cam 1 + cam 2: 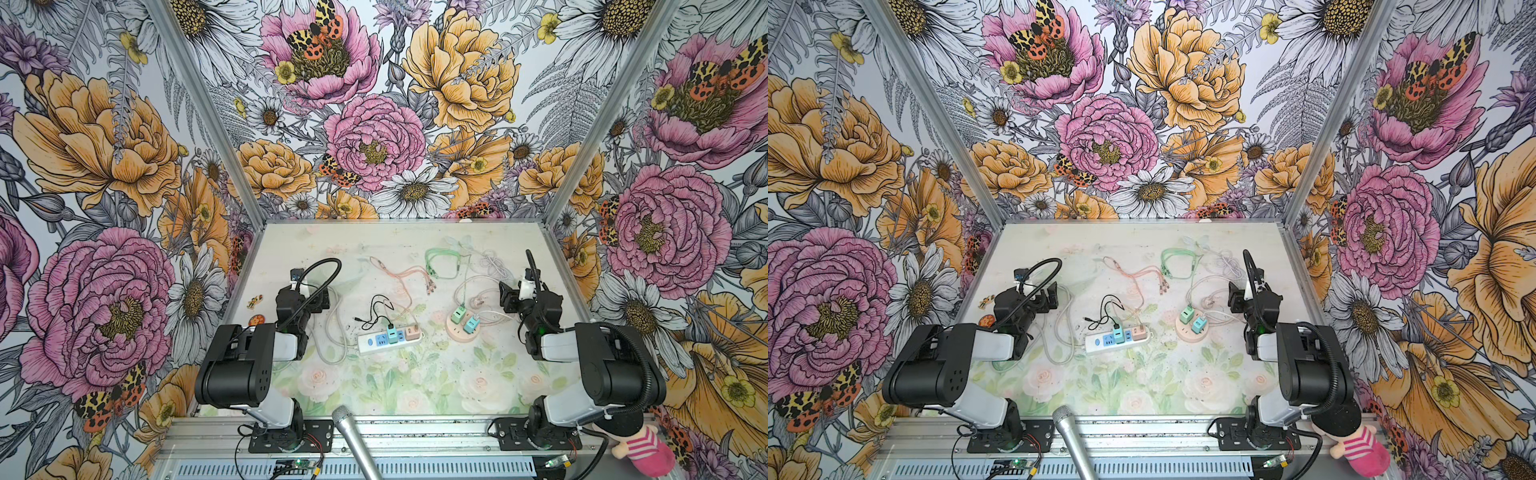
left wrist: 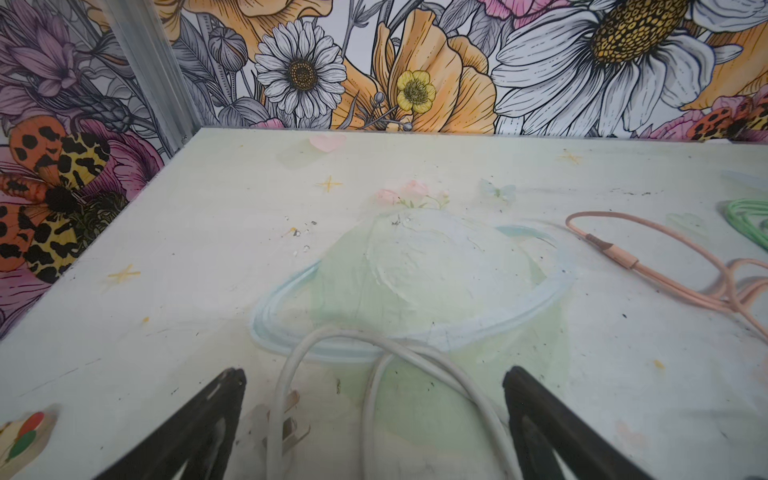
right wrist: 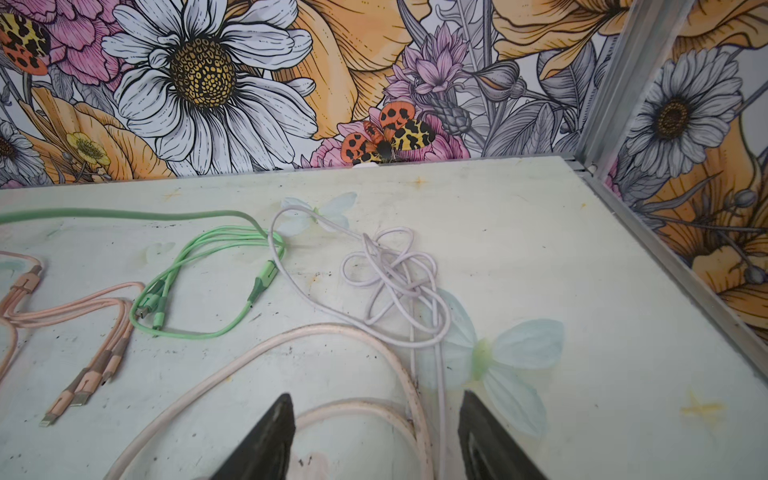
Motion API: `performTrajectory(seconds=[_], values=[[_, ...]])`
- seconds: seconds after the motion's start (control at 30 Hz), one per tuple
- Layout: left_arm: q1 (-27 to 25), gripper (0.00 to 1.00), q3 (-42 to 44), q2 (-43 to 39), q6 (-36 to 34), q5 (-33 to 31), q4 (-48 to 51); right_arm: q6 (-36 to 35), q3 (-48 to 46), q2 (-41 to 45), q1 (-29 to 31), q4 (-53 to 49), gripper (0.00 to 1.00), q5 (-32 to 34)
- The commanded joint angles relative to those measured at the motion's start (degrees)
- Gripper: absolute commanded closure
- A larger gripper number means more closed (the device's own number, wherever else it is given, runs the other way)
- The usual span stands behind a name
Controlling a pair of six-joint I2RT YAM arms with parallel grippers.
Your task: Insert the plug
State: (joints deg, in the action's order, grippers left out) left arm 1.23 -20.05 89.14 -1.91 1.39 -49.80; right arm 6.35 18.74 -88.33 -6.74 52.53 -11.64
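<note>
Plug point(image 2: 291, 432) lies low in the left wrist view, prongs pointing rightward, between the wide-apart jaws of the left gripper point(image 2: 374, 370)

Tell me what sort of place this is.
Probably a purpose-built robot recording booth: floral-printed walls on a metal frame enclose the table, two arms are bolted to a front rail, and a microphone pokes in.

Left hand point(image 2: 374, 374) hangs low with jaws spread wide; right hand point(image 3: 377, 397) low too, jaws seemingly less parted.
</note>
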Motion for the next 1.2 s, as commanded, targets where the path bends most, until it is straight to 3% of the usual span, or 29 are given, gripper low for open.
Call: performTrajectory(seconds=[0.0, 0.83, 0.97, 1.17], values=[[1.16, 0.01, -2.02, -0.45, 1.26, 1.15, -2.83, -0.78, 2.41, -0.23, 1.1, 1.02, 0.01, 2.77], [1.59, 0.01, -1.73, -0.29, 1.82, 1.0, -3.67, -0.81, 2.62, 0.0, 1.38, 0.18, 0.01, 3.78], [1.58, 0.01, -1.8, -0.3, 1.85, 0.99, -3.68, -1.77, 4.46, -0.08, 3.64, -3.54, 0.01, 9.0], [1.58, 0.01, -1.74, -0.29, 1.83, 1.01, -3.69, -1.72, 3.77, 0.2, 3.57, -2.61, 0.01, 8.9]])
